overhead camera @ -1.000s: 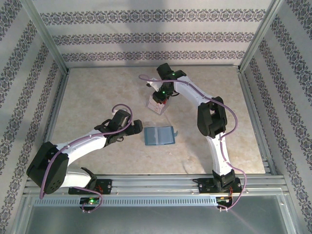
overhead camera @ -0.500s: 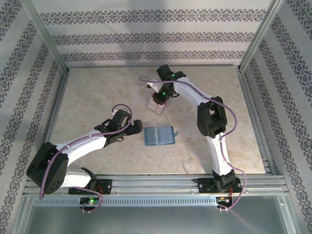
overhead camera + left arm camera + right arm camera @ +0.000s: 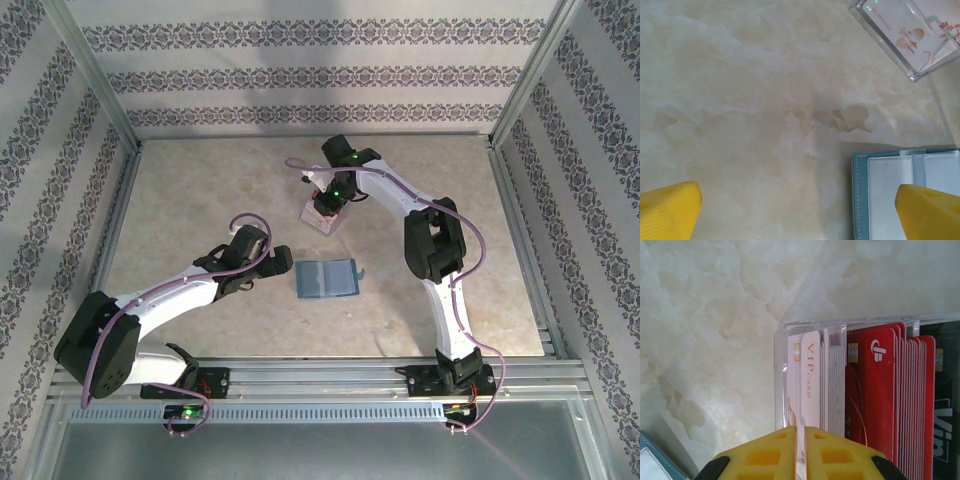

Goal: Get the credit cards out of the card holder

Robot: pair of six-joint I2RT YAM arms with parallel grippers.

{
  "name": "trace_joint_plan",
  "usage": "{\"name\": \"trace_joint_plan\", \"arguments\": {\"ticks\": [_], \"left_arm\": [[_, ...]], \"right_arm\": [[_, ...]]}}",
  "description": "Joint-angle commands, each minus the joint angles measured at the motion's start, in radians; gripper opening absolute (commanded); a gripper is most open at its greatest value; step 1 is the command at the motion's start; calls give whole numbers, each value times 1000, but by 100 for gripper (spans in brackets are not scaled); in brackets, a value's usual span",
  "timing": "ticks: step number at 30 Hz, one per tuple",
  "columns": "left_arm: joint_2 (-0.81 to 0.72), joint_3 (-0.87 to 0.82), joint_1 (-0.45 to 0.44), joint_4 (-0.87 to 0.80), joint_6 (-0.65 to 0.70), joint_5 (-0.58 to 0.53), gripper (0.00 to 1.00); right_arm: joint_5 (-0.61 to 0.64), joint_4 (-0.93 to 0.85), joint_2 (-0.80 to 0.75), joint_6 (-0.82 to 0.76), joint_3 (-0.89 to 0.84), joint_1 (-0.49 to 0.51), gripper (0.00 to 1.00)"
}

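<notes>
The card holder (image 3: 327, 278) lies open and flat in the middle of the table, teal with a paler inside. Its corner also shows in the left wrist view (image 3: 885, 195) and in the right wrist view (image 3: 649, 460). My left gripper (image 3: 280, 262) stands open just left of it, one yellow fingertip (image 3: 930, 210) over its edge and nothing between the jaws. My right gripper (image 3: 800, 440) is at a clear plastic box (image 3: 322, 218), its jaws close together on a white VIP credit card (image 3: 807, 385) that stands at the box's left end.
The clear box (image 3: 779, 370) holds rows of white, red (image 3: 880, 390) and dark cards on edge. It also appears at the top right of the left wrist view (image 3: 905, 35). Metal frame rails (image 3: 520, 230) and patterned walls enclose the marble table (image 3: 200, 200).
My right gripper has dropped a little at the clear box, and the box stands about where it was. The left arm and the card holder have not moved.
</notes>
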Motion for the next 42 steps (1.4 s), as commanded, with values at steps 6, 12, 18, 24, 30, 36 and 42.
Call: {"name": "trace_joint_plan", "arguments": {"ticks": [6,12,18,24,30,36,42], "left_arm": [[-21,-7,15,-7,-11,-5,99],[-28,-7,16,-6,-11,-6,99],[-29,-1,17,-7,-7,-6,99],[-38,1,20,-12,-1,-13,99],[-60,-5,30,-23,12,-25,99],[-104,-13,52,-49,44,-55,99],[-178,-19,81,-79,121,-124,99]], "right_arm": [[-7,4,-18,10,-18,9,13],[-10,5,-63,17,-30,12,14],[-3,32,-145,39,-78,14,15],[57,93,-259,92,-194,14,16],[153,183,-417,189,-387,1,18],[280,251,-613,314,-613,-25,27],[345,309,-838,389,-844,-75,37]]}}
